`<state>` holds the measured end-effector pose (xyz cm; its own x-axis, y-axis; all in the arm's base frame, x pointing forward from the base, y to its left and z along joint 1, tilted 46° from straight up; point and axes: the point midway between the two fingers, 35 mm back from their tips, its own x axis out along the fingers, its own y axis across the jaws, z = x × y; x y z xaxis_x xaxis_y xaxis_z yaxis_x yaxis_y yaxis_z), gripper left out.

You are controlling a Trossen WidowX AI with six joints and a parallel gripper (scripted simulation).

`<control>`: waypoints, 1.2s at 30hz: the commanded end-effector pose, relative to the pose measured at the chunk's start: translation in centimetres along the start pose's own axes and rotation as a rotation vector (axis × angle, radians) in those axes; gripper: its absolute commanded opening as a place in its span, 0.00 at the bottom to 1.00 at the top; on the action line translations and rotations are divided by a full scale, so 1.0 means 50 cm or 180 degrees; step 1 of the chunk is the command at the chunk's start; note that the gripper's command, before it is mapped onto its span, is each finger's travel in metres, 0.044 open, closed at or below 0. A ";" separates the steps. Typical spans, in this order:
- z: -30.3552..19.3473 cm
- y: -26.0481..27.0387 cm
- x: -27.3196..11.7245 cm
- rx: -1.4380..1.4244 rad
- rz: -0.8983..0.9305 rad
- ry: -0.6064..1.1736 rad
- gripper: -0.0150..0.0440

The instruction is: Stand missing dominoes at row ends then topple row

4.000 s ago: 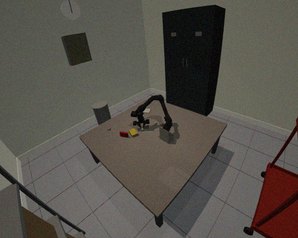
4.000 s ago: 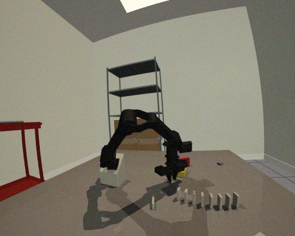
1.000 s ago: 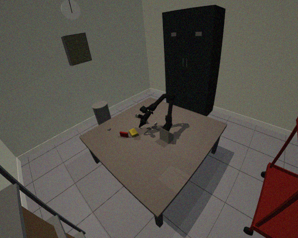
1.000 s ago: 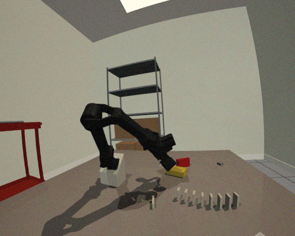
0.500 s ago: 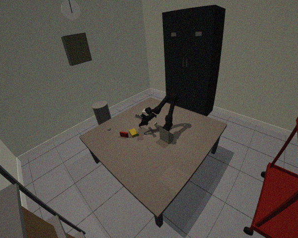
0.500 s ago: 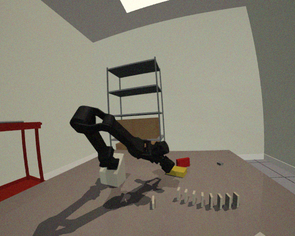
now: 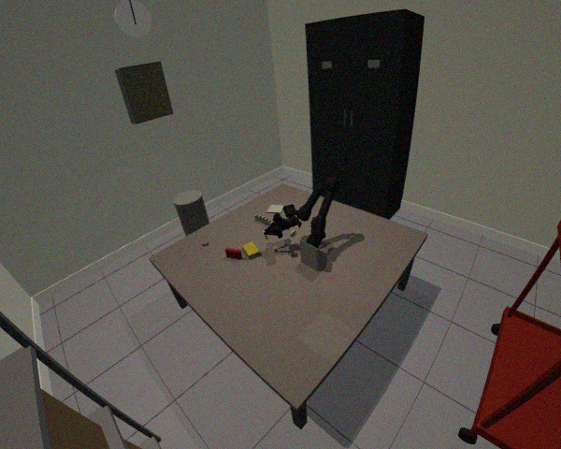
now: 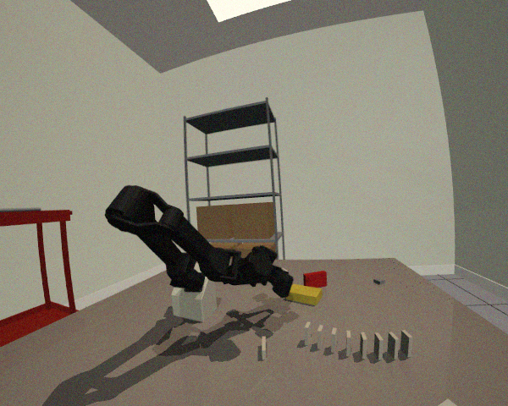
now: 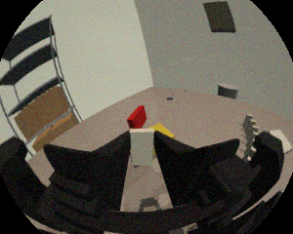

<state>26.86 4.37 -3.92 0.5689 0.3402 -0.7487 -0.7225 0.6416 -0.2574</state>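
Your gripper [image 7: 265, 235] [image 8: 284, 289] [image 9: 142, 135] has its fingers clamped on a pale domino [image 9: 142, 147], seemingly held above the table [image 7: 280, 309] [image 8: 245, 384] [image 9: 107, 122], while you have eight dominoes [image 7: 263, 220] [image 8: 362, 345] [image 9: 249, 137] standing in a row, and one lone domino [image 8: 263, 348] upright well apart from it.

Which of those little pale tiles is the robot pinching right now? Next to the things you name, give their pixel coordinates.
The domino [image 9: 142, 147] between the fingers of the gripper [image 9: 142, 135]; the others stand on the table [image 8: 228, 380], eight in a row [image 8: 363, 345] and one apart [image 8: 263, 348].
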 end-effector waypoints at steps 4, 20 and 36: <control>0.010 0.001 -0.032 -0.0294 -0.0179 -0.0349 0.44; 0.024 0.011 -0.085 -0.0684 -0.0462 -0.0794 0.44; 0.014 0.006 -0.081 -0.0692 -0.0452 -0.0772 0.44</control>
<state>24.53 3.92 -0.31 0.7303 0.4262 -0.5338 -0.6780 0.5478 -0.4901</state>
